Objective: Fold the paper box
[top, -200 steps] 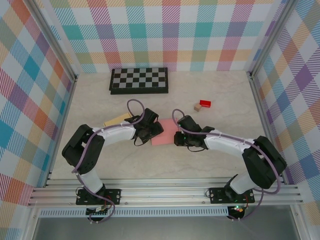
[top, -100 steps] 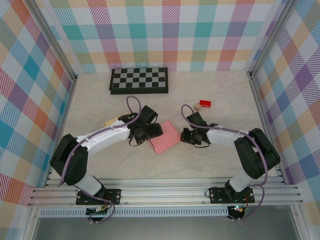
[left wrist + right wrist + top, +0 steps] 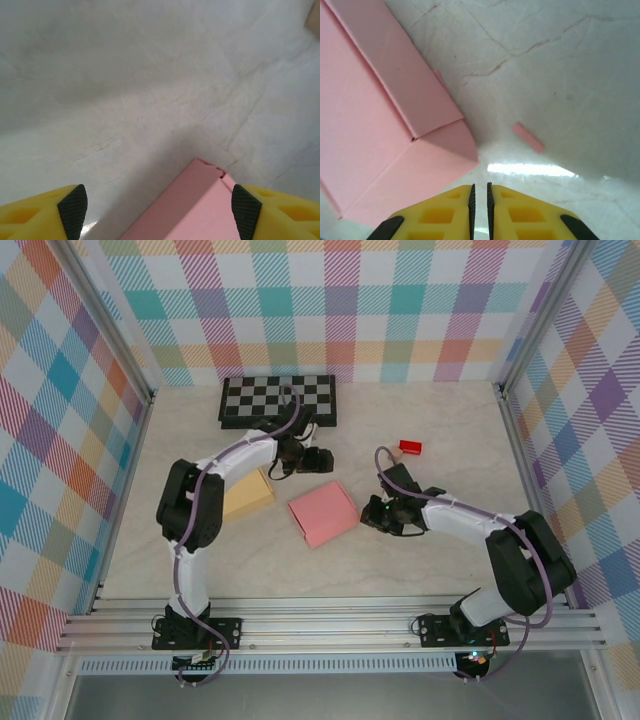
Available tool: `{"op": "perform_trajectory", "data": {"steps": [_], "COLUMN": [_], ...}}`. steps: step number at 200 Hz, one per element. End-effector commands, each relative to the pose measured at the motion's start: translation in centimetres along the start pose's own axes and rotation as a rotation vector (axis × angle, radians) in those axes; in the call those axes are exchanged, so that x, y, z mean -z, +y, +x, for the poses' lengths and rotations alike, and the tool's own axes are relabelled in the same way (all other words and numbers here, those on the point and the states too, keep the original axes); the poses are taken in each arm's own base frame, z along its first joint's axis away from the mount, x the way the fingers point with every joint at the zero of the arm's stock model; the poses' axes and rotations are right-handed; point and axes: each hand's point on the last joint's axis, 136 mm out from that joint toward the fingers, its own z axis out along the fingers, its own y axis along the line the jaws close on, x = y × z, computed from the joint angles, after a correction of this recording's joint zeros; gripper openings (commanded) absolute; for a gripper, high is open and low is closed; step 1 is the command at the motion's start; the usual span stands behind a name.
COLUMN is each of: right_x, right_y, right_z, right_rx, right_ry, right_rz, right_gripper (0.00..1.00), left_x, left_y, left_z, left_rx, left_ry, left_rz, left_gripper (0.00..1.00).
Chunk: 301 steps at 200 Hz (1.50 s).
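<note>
Paper box stands on the table, between both arms. Left tool is released, jaws wide, near the box's far corner. Right tool is clenched, empty, beside a side flap. Likely light, thin, slippery card that creases easily: pinch flap edges, pin the base.

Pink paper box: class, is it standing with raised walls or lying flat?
Standing with raised walls. The pink paper box shows as a rectangle on the table; right wrist view shows creased panels and upright walls.
</note>
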Motion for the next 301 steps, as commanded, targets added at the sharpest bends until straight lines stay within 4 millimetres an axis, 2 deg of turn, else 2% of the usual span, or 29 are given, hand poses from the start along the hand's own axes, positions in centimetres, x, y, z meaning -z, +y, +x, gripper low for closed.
{"op": "perform_trajectory", "data": {"steps": [1, 16, 42, 74, 92, 109, 147, 172, 186, 197, 219, 248, 254, 269, 301], "right_x": [-0.1, -0.5, -1.3, -2.4, -3.0, -3.4, -3.2, -1.7, -0.5, -0.2, -0.1, -0.8, -1.1, -1.3, -0.6], "right_y": [1.1, 1.4, 2.3, 2.8, 2.7, 3.2, 6.4, 7.9, 9.4, 10.2, 11.3, 9.2, 8.3, 6.8, 3.1], "right_z": [1.1, 0.8, -0.1, -0.7, -0.8, -1.4, -3.3, -5.1, -5.7, -5.7, -5.4, -5.4, -5.1, -4.8, -3.9], "right_rx": [-0.091, -0.096, -0.083, -0.079, -0.074, -0.029, 0.096, 0.155, 0.195, 0.208, 0.236, 0.221, 0.217, 0.214, 0.209], "right_ry": [0.041, 0.040, 0.015, 0.020, 0.015, -0.023, -0.125, -0.281, -0.351, -0.353, -0.325, -0.320, -0.301, -0.280, -0.236], "right_rz": [-0.074, -0.086, -0.126, -0.130, -0.138, -0.185, -0.343, -0.454, -0.554, -0.596, -0.629, -0.504, -0.456, -0.358, -0.175], "right_gripper": [0.15, 0.12, 0.07, 0.07, 0.07, 0.07, 0.07, 0.07, 0.07, 0.07, 0.07, 0.07, 0.07, 0.07, 0.09], "left_x": [0.5, 0.1, -1.3, -3.4, -3.8, -4.0, -5.8, -7.0, -7.4, -7.5, -7.4, -7.1, -7.1, -7.0, -5.2], "left_y": [-2.3, -2.6, -3.1, -2.2, -2.5, -3.4, -6.3, -8.4, -9.3, -10.2, -10.8, -10.5, -9.8, -7.7, -2.4], "left_z": [0.2, 0.6, 2.5, 5.0, 5.9, 6.5, 9.0, 11.4, 12.4, 12.1, 11.8, 10.8, 11.0, 9.9, 5.5], "left_rx": [-0.050, -0.023, 0.001, 0.024, 0.037, 0.038, 0.028, 0.040, 0.071, 0.088, 0.111, 0.085, 0.095, 0.119, 0.214], "left_ry": [0.029, 0.027, 0.067, 0.130, 0.145, 0.149, 0.208, 0.253, 0.273, 0.252, 0.249, 0.239, 0.256, 0.227, 0.121], "left_rz": [0.117, 0.151, 0.181, 0.150, 0.161, 0.182, 0.222, 0.270, 0.303, 0.350, 0.378, 0.330, 0.293, 0.219, 0.139], "left_gripper": [0.75, 0.75, 0.73, 0.72, 0.71, 0.70, 0.68, 0.66, 0.65, 0.65, 0.64, 0.64, 0.65, 0.65, 0.69]}}
